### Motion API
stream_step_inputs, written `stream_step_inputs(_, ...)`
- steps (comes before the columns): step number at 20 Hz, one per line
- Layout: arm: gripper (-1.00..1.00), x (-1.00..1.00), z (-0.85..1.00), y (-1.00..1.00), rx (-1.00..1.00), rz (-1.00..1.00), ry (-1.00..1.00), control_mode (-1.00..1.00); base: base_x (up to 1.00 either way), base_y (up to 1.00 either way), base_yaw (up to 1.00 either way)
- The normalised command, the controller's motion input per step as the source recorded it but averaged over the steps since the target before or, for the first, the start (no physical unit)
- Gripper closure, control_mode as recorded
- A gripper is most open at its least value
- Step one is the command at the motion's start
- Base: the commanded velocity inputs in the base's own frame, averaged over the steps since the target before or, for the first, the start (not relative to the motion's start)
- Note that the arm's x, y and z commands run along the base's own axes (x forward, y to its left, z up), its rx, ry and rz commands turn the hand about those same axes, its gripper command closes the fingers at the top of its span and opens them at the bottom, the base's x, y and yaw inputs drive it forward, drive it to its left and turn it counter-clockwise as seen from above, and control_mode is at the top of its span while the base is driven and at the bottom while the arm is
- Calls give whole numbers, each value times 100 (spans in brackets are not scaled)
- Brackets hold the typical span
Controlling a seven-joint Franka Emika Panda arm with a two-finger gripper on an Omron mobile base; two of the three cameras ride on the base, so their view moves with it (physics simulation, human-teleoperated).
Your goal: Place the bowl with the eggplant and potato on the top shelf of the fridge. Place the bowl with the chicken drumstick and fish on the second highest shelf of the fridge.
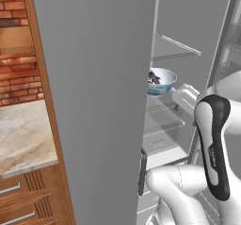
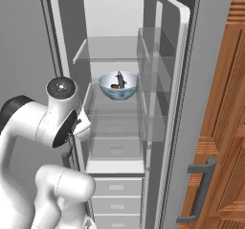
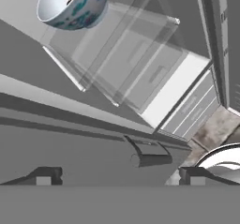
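The fridge (image 2: 62,41) stands open, and its pale inside is visible from both sides of the robot. The bowl with chicken drumstick and fish (image 2: 118,86) sits on a thin glass shelf inside, the second one from above as far as I can count. The top shelf (image 2: 110,49) above it carries nothing. In the bowl I see the slim dark fish (image 2: 120,79) pointing upward and, beside it, a small reddish-brown piece, the chicken drumstick (image 2: 114,85). From the left side the same bowl (image 1: 161,81) shows just past the edge of the grey fridge door (image 1: 99,101), which hides a large part of the inside.

The gripper (image 3: 117,176) is held outside the fridge, lower than the bowl and apart from it. Its two dark finger tips (image 3: 44,176) stand wide apart and nothing is between them. In the hand view the bowl (image 3: 75,5) appears at the upper left, tilted because the hand is rolled, and the drawers (image 3: 192,108) at the bottom of the fridge are seen further off.
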Motion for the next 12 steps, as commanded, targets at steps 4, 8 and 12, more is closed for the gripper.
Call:
stream_step_inputs(4, -100, 0, 0, 0, 0, 0, 0, 100, -64, 4, 7)
stream_step_inputs(8, -100, 0, 0, 0, 0, 0, 0, 100, -95, 60, 35)
stream_step_inputs(12, -100, 0, 0, 0, 0, 0, 0, 100, -27, 99, 47)
